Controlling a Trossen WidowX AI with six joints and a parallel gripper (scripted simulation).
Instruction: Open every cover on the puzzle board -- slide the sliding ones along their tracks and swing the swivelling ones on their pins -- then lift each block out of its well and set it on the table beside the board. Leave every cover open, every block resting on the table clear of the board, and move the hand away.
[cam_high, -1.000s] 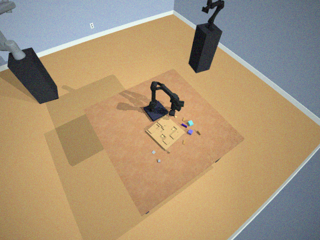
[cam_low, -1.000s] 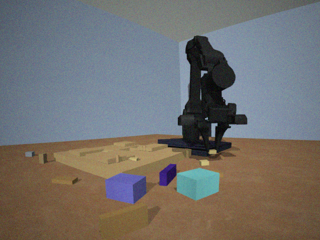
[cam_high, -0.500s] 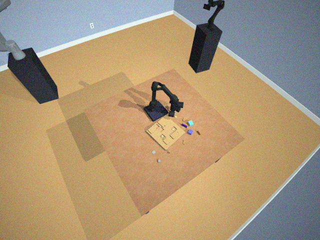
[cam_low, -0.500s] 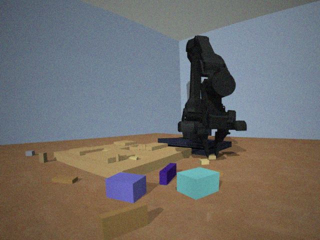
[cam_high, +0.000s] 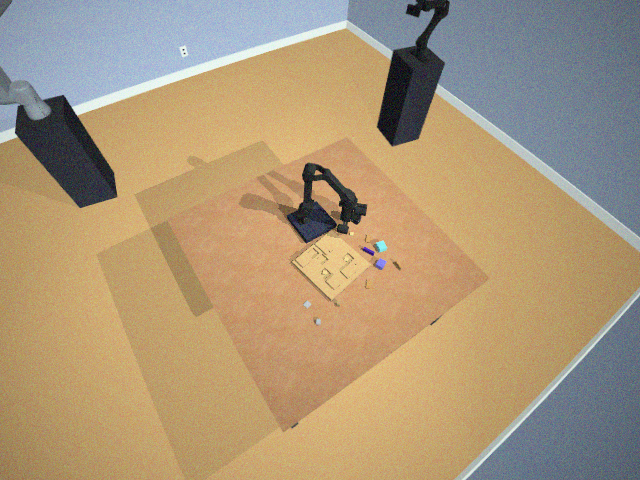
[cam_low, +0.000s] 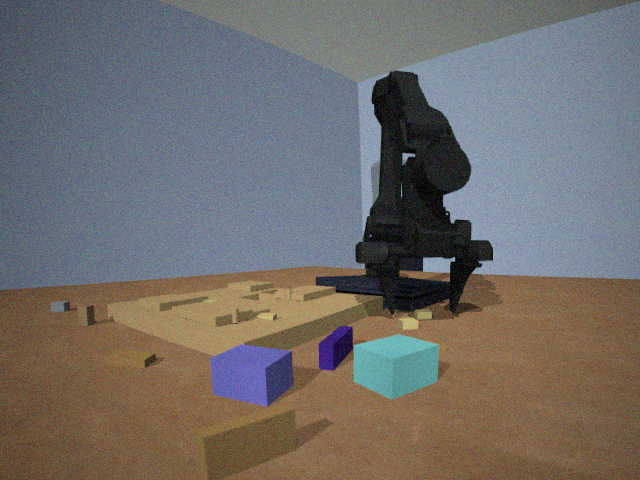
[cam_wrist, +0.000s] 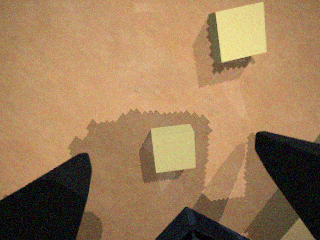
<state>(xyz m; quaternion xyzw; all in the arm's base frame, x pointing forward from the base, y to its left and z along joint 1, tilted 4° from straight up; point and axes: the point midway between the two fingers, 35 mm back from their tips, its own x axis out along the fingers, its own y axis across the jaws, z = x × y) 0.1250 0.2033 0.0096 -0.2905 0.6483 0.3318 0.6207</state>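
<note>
My gripper (cam_wrist: 173, 150) (cam_low: 422, 308) (cam_high: 343, 227) is open, low over the table beside the arm's base. A small pale yellow block (cam_wrist: 173, 148) (cam_low: 422, 313) lies on the table between the spread fingers, touching neither. A second small yellow block (cam_wrist: 240, 31) (cam_low: 408, 323) (cam_high: 351, 233) lies close by. The tan puzzle board (cam_high: 330, 291) (cam_low: 206, 335) lies flat to the side, with raised covers (cam_low: 310, 292) on top. Another small yellow piece (cam_low: 266, 315) sits on the board. A cyan block (cam_high: 381, 245) (cam_low: 395, 364), a violet block (cam_high: 380, 264) (cam_low: 251, 373) and a dark purple block (cam_high: 368, 251) (cam_low: 334, 346) rest on the table beside the board.
Tan pieces (cam_low: 248, 441) (cam_low: 129, 357) (cam_low: 86, 313) lie on the table around the board. Two small grey blocks (cam_high: 307, 304) (cam_high: 317, 321) lie off its other side. The arm's dark base plate (cam_high: 311, 223) is next to the board. Two dark pedestals (cam_high: 65, 149) (cam_high: 409, 95) stand far off.
</note>
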